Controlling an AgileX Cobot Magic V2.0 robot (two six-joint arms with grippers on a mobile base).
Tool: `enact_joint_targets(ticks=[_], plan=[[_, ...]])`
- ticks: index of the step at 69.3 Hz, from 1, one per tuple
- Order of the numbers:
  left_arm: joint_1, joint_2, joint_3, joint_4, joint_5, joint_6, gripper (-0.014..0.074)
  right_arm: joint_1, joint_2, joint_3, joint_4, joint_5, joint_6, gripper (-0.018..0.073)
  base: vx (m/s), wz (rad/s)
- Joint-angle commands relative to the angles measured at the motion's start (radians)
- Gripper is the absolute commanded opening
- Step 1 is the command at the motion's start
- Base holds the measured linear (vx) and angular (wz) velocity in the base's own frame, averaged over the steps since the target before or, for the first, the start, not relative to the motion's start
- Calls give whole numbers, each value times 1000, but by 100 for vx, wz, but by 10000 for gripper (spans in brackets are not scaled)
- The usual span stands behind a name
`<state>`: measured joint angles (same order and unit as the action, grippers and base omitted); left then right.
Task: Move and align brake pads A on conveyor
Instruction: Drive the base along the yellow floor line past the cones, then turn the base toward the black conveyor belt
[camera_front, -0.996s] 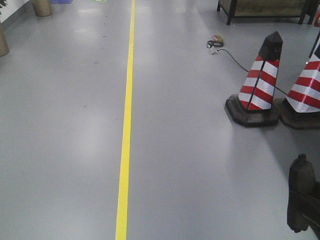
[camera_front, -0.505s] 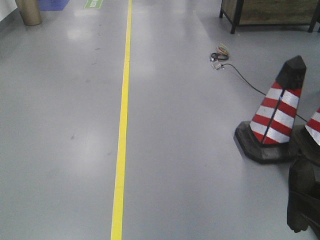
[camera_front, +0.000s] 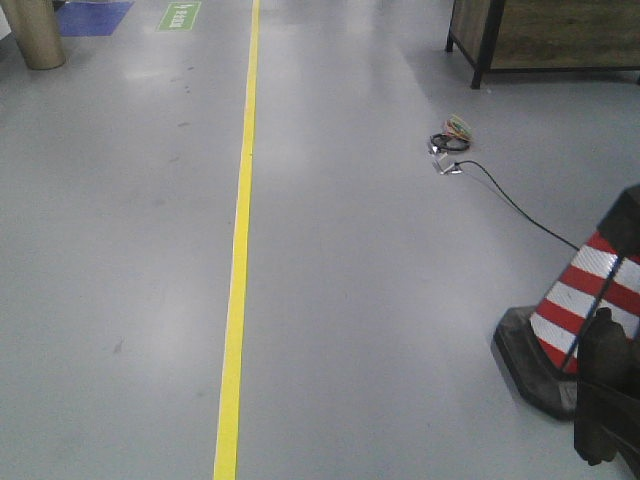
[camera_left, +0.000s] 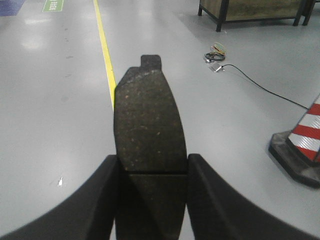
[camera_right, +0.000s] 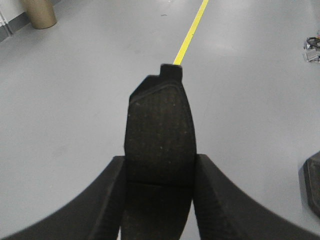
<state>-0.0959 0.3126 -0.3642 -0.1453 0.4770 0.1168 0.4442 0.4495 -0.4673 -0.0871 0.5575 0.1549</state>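
Clamping one brake pad (camera_left: 149, 125) apiece (camera_right: 159, 130), both arms' jaws gripped narrow, each pad's tab jutting beyond the jaws over grey floor (camera_front: 380, 300).

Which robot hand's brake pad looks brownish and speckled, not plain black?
The left gripper holds that brake pad, brownish with pale specks. The right gripper's pad looks plain black.

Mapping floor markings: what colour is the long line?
Yellow floor line, clearest in the exterior front-facing view.
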Motion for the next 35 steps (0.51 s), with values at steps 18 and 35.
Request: enact_joint_targets(ticks=[18, 35], plan=[[-6, 8, -31, -15, -93, -2, -6, -3, 5, -29, -14, -91, -5, -4, 59, 2], [-6, 8, -31, -15, -93, -2, -6, -3, 5, -29, -15, -91, -5, -4, 52, -3]])
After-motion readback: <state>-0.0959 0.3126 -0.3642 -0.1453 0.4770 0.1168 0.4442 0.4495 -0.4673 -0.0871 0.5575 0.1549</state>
